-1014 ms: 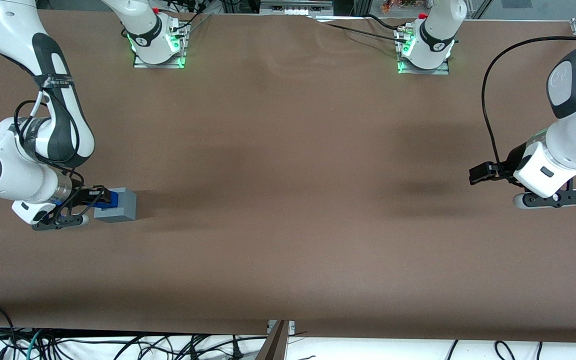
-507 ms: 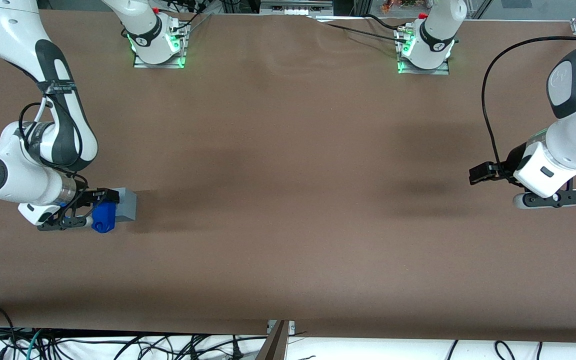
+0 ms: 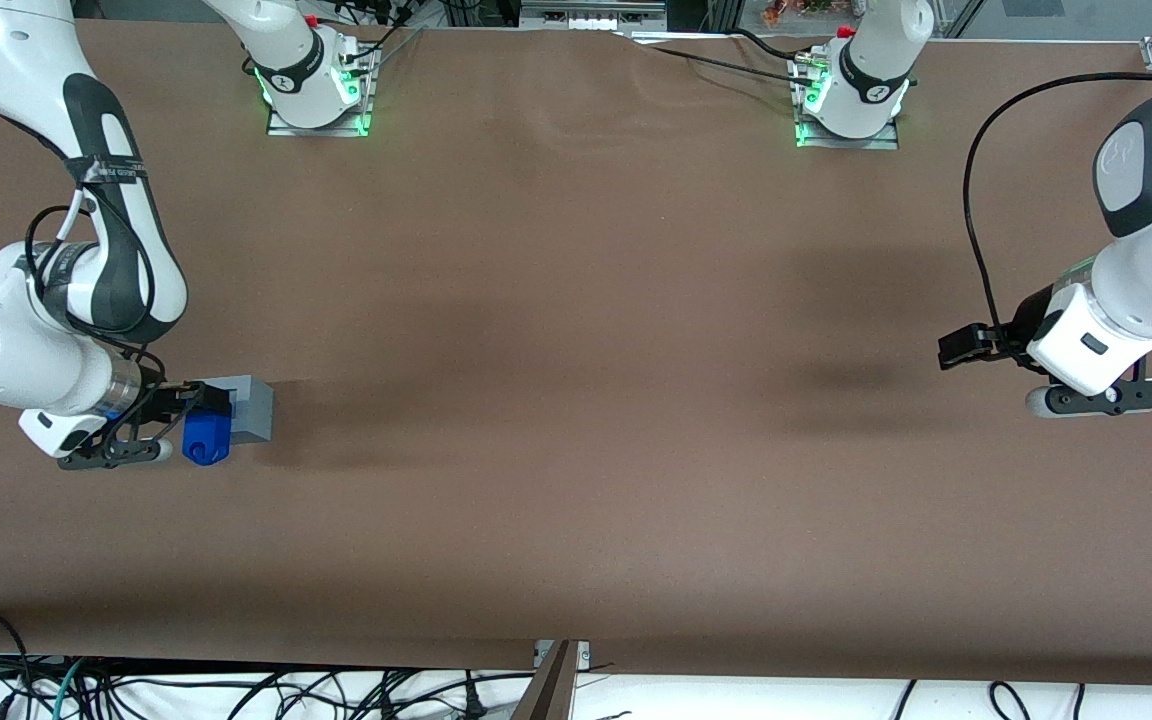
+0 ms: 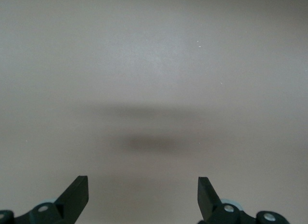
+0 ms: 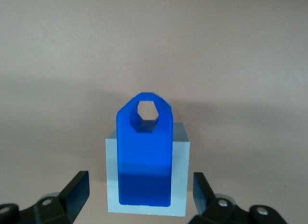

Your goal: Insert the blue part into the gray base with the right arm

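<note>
The black two-finger gripper [image 5: 137, 197] had let go, fingers wide, backing off the small blue plastic block [image 3: 207, 436] now lying on the light gray plastic cube [image 3: 252, 410].

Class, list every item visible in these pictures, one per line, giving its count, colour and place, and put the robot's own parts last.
blue part: one, bright blue, lying flat on the gray base, a hexagonal hole in its end.
gray base: one, light gray, on the table at the working arm's end.
table: one, brown surface, under everything.
right arm: one, white with black covers, above the table beside the base.
gripper: one, black, open, fingers either side of the blue part, not touching it.
</note>
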Controlling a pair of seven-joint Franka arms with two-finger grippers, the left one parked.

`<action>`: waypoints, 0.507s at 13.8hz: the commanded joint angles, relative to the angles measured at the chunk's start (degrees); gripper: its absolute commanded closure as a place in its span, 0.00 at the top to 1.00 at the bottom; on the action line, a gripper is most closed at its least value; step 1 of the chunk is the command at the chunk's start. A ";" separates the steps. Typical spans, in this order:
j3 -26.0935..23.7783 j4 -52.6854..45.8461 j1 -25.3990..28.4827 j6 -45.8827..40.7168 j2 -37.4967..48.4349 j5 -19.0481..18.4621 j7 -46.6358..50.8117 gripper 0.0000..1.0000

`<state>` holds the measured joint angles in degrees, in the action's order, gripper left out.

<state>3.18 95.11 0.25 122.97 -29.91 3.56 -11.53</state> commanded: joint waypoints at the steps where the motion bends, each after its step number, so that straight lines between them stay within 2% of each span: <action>1: -0.28 -0.80 -0.60 -0.45 -0.49 0.05 -0.51 0.98; 5: -0.28 -0.80 -1.30 -0.10 -1.90 0.13 -0.60 0.98; 6: -0.28 -0.97 -1.39 -0.10 -2.60 0.13 -0.60 0.96; 7: -0.28 -1.76 -1.39 -0.10 -3.04 0.13 -0.60 0.87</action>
<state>3.25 95.04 -0.53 123.05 -31.80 3.56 -11.54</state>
